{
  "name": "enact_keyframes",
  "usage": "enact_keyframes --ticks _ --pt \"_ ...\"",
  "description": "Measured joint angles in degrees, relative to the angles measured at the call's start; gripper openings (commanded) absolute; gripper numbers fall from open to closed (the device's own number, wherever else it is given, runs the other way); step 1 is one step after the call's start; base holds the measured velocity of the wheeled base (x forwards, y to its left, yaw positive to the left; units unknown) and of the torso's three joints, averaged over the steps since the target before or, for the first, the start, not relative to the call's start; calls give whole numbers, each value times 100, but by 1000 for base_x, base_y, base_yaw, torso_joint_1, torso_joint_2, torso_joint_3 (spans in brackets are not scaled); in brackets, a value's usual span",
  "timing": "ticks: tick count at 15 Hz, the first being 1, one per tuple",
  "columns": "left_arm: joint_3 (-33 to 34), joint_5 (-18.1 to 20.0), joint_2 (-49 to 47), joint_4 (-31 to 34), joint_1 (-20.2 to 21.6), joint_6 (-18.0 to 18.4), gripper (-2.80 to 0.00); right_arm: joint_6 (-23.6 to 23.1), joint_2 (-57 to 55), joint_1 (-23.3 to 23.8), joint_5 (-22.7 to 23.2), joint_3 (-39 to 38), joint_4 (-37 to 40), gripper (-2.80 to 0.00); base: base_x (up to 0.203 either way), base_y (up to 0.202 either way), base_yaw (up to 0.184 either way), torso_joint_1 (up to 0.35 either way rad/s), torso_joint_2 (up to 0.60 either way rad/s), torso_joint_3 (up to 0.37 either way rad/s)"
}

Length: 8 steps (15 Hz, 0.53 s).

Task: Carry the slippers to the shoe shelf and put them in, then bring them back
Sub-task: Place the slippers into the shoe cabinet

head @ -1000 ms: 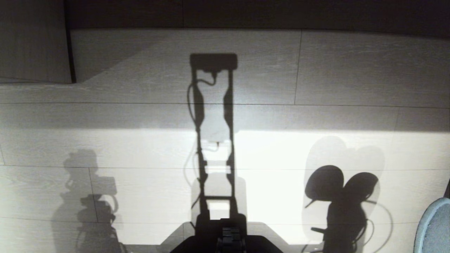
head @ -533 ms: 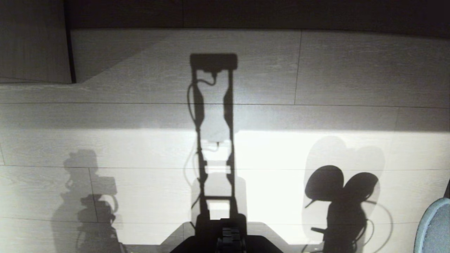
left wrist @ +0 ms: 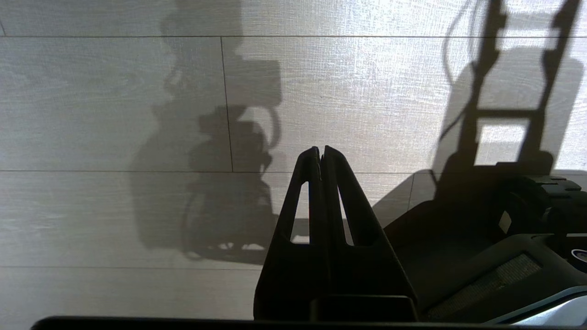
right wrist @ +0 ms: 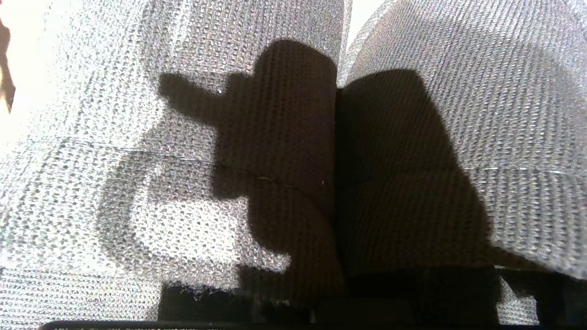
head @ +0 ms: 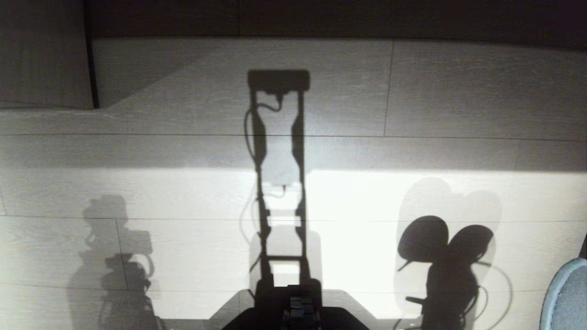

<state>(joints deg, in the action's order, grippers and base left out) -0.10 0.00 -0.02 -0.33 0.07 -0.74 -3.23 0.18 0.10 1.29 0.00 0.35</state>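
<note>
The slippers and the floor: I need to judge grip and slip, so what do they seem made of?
Slippers: a soft knitted or woven fabric, matte grey; the right wrist view shows rows of fine loops and a stitched seam across each upper. Floor: pale boards with a matte wood-grain pattern and thin straight joints, probably laminate or wood-look tile; which one cannot be told.

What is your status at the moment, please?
Left gripper shut, empty, above the floor. Right gripper shut on the slippers, pair side by side. Shadows on floor ahead.
</note>
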Motion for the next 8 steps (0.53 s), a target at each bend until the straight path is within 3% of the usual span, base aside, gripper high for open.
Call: enact_keyframes --ticks 4,8 --pt "0 0 0 0 0 -10 -280 -1 -2 0 0 0 0 -280 0 0 0 0 1 9" --pt "0 0 2 2 0 -11 -280 -4 -2 0 0 0 0 -280 0 0 0 4 0 170"
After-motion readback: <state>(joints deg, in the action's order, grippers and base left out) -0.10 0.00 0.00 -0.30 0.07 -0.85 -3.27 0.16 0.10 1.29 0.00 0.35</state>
